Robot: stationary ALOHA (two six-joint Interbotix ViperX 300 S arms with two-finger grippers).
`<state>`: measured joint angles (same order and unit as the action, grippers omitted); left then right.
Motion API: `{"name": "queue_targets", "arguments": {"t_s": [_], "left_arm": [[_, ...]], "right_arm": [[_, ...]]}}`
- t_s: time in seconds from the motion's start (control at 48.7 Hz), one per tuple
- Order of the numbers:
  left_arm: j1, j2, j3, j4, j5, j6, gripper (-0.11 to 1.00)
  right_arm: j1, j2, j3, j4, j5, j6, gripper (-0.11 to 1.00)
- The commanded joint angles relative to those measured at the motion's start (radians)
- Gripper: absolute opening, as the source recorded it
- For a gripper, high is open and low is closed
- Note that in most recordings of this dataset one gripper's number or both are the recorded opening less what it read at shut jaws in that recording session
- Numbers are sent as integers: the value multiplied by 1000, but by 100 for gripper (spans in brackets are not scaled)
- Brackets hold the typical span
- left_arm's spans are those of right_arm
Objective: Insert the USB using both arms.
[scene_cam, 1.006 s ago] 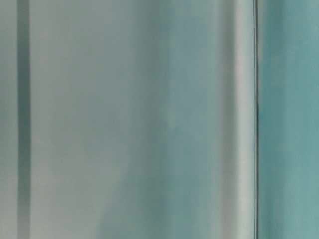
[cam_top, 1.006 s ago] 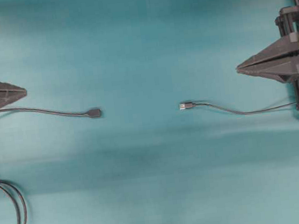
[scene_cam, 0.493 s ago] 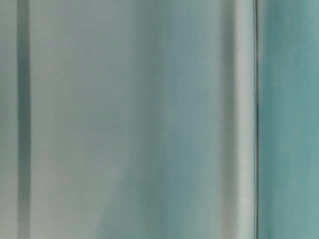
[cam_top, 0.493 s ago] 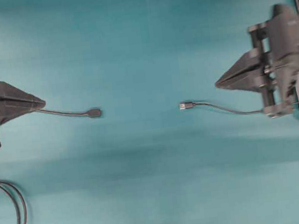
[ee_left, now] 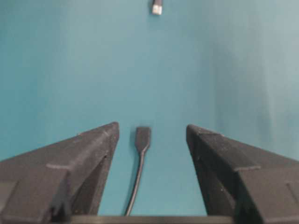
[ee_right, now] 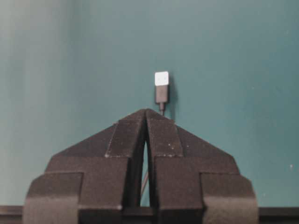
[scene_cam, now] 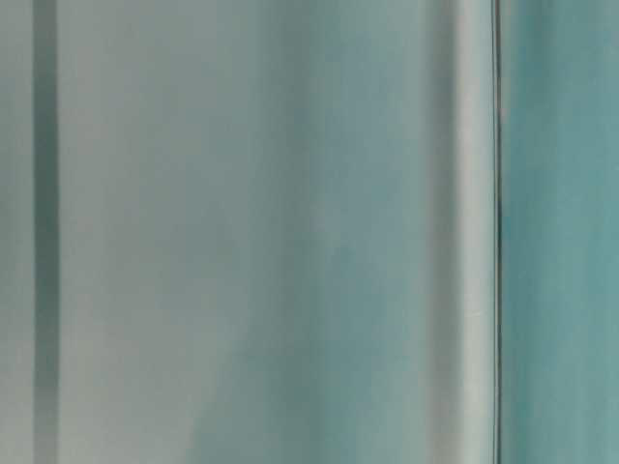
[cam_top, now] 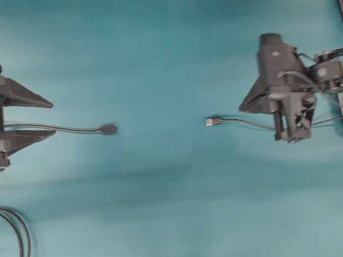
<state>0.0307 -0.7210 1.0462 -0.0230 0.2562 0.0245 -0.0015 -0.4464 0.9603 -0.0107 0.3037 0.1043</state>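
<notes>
Plug: I see the USB lying flat on the counter, metal tip toward the middle, its thin cable running back under my right arm
Socket: the dark socket lies well apart from the plug, facing it, on its own grey cable
Right jaws: the right gripper is pressed together, empty, just behind the plug
Left jaws: the left gripper is spread wide, the socket lying between the tips, not touched
Handling: I judge the plug light and stiff, the cable soft and springy; it can slide away
Where to hold: on the short dark body, not the silver tip, not the cable
</notes>
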Motion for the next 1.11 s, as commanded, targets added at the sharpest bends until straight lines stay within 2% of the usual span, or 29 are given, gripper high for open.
{"name": "queue_targets", "arguments": {"t_s": [0.0, 0.082, 0.144, 0.205, 0.328, 0.41, 0.451, 0.698, 0.944, 1.088], "left_arm": [[9, 25, -14, 3, -11, 26, 76], [17, 41, -15, 3, -12, 38, 79], [21, 48, -14, 3, -14, 40, 83], [23, 48, -12, 3, -20, 43, 86], [25, 51, -6, 3, -38, 43, 86], [26, 54, 2, 3, -46, 44, 86], [26, 58, 5, 3, -51, 44, 86], [26, 110, 9, 3, -60, 49, 86], [28, 183, 8, 3, -75, 127, 86], [28, 219, 9, 3, -87, 143, 86]], "right_arm": [[-2, 46, -44, -9, 0, -2, 0], [-2, 87, -58, -29, -2, -2, 2], [-2, 112, -69, -44, -2, -2, 9], [-2, 129, -74, -54, -2, 0, 20], [-9, 160, -78, -55, 0, 2, 53], [-12, 181, -86, -55, 0, 0, 65], [-14, 193, -86, -55, 0, 0, 66], [-14, 282, -107, -55, -3, -3, 55], [-15, 364, -133, -55, -3, -3, 54], [-15, 387, -141, -55, -6, -2, 54]]}}
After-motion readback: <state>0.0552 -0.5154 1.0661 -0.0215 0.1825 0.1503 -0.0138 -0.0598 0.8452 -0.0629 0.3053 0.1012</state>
